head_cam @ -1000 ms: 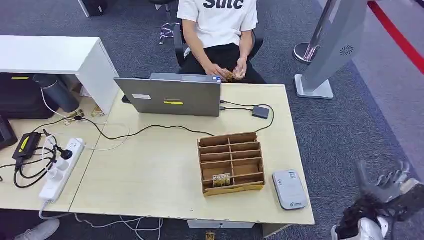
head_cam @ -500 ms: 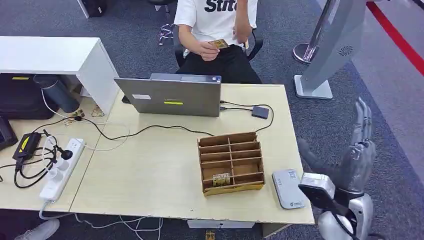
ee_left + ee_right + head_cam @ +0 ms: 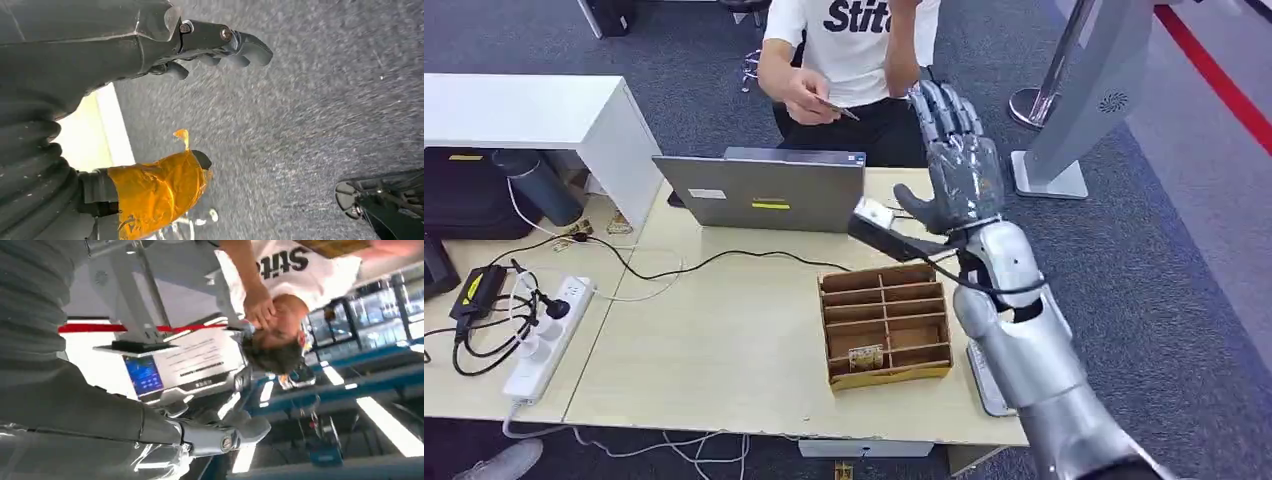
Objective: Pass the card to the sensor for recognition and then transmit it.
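**Right hand up and reaching across the desk, card in the person's grasp**

The right hand [image 3: 954,165] is raised high in the upper middle of the head view, palm facing out, fingers spread apart and holding nothing, its silver arm running down to the lower right corner. Just to the left of those fingers, the card [image 3: 836,107] sits pinched in the person's hand [image 3: 809,97], clear of the robot's fingertips. The person [image 3: 856,45] is seated at the top centre, behind the laptop [image 3: 764,190].

Down on the table [image 3: 724,340], the wooden divider box [image 3: 886,325] sits in the lower middle with a small card standing in a front compartment. The grey sensor [image 3: 980,375] is at its right, mostly hidden by the forearm.

In the left wrist view, the left hand [image 3: 150,45] hangs over dark carpet, fingers open, nothing in them, thumb wrapped in orange tape.
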`<move>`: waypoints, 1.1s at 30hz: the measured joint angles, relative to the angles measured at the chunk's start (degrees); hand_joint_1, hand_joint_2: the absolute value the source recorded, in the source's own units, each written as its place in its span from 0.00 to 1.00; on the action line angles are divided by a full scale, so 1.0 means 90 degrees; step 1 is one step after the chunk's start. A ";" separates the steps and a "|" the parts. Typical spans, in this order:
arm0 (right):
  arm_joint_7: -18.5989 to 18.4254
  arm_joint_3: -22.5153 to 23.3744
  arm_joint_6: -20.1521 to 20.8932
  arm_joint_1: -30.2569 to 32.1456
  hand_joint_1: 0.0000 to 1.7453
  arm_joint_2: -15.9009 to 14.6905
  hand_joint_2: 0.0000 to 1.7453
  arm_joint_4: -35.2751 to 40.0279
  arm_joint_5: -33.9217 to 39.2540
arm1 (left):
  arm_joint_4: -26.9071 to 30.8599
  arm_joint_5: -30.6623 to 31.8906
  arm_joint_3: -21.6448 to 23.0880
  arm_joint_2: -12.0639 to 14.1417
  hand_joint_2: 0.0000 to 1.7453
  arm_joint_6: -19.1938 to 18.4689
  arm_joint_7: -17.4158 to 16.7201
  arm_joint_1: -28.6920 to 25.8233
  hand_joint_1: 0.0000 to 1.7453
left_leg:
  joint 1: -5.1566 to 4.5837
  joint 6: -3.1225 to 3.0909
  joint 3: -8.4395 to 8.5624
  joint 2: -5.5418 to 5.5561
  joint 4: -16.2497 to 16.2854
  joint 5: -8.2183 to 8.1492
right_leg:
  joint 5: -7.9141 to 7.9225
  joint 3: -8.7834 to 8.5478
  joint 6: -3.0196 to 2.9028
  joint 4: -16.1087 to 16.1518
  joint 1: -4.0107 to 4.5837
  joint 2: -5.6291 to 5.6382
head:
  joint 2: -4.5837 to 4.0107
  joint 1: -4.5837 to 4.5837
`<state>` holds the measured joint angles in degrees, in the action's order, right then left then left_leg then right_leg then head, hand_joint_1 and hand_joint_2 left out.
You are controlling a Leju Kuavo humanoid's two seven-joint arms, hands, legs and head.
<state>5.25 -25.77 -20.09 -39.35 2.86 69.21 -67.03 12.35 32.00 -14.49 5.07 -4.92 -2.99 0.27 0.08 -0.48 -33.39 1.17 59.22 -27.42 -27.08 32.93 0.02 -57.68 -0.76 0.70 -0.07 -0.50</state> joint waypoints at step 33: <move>0.0705 0.0564 0.0719 -0.1206 1.00 0.0631 1.00 -0.2924 0.2426 | 0.0000 0.0172 0.0044 0.0056 1.00 -0.0182 -0.0306 -0.0004 0.00 | -0.0001 0.0004 -0.0018 0.0011 0.0000 -0.0003 | -0.0002 0.0018 0.0001 0.0002 0.0000 -0.0006 | 0.0000 0.0002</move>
<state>11.59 -20.70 -13.62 -50.21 8.55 42.89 -45.20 12.35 33.55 -14.10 5.57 -6.56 -5.75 0.23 0.07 -0.44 -33.55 1.27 59.22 -27.45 -27.10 33.10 0.04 -57.66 -0.76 0.65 -0.07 -0.48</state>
